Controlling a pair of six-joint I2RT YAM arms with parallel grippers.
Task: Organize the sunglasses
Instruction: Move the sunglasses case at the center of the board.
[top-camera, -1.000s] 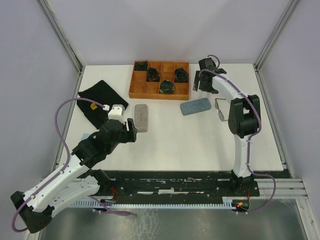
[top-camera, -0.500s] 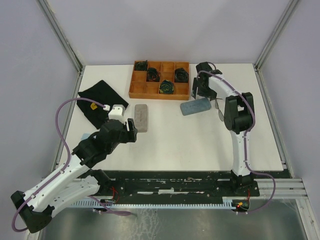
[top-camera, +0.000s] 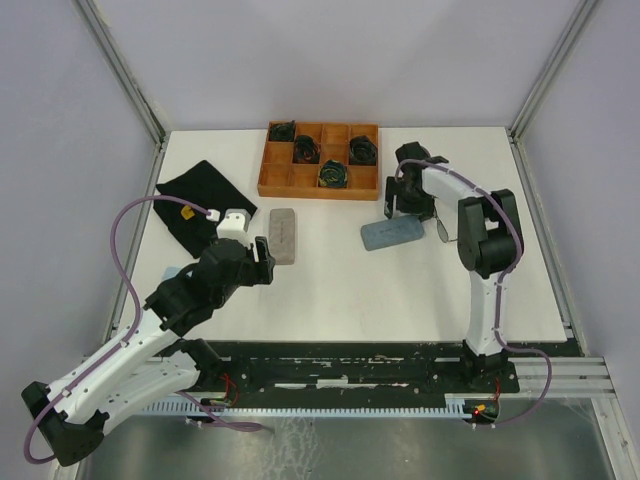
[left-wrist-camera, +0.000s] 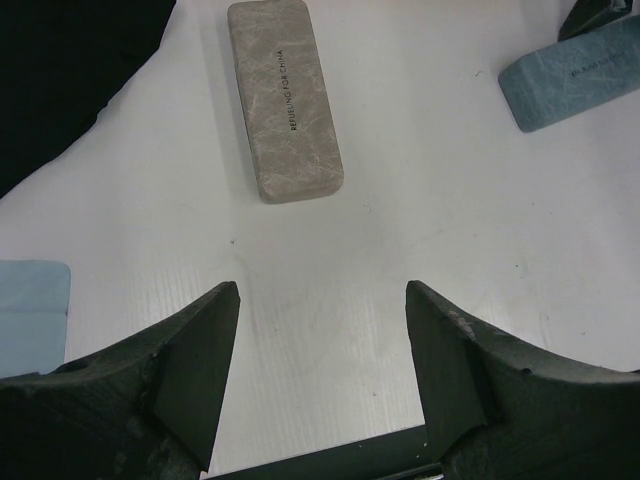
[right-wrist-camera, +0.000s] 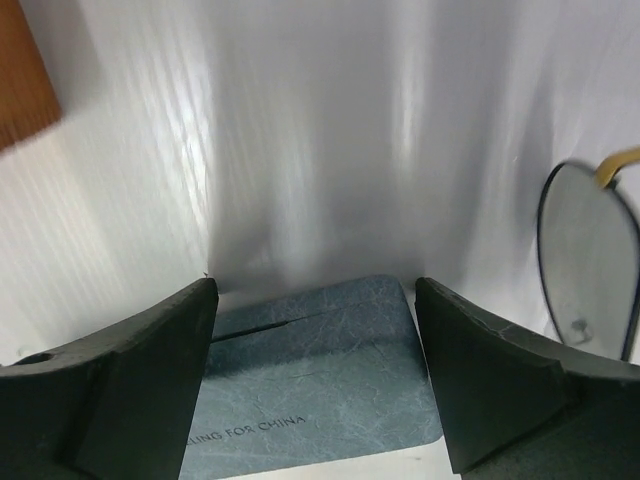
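My right gripper (right-wrist-camera: 312, 290) is spread wide, low at the back edge of the blue case (right-wrist-camera: 320, 380); I cannot tell whether the fingers (right-wrist-camera: 150, 370) touch it. One pair of sunglasses (right-wrist-camera: 585, 260) lies on the table (top-camera: 400, 290) just right of that case, partly hidden behind my right arm in the top view, one lens showing (top-camera: 443, 228). My left gripper (left-wrist-camera: 320, 290) is also spread and holds nothing, hovering short of the grey case (left-wrist-camera: 285, 98).
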